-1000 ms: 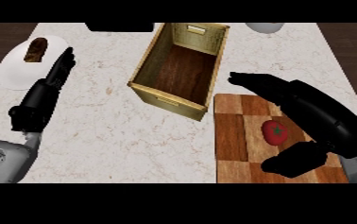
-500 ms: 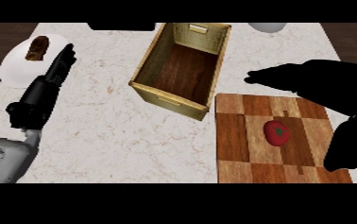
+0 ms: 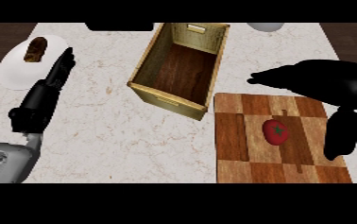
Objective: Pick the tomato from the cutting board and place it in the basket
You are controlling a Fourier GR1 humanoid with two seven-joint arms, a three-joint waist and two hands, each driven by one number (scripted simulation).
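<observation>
My right hand [image 3: 317,79], fingers spread, hovers nearest; tomato [image 3: 276,132] sits at its 7 o'clock on the cutting board [image 3: 241,147].

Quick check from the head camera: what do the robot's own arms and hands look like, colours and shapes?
The left hand is black, long and narrow with segmented fingers, on a light grey, rounded forearm at the lower left corner. The right hand is also black and bulkier in outline; its forearm does not show. No cables or markings are visible.
</observation>
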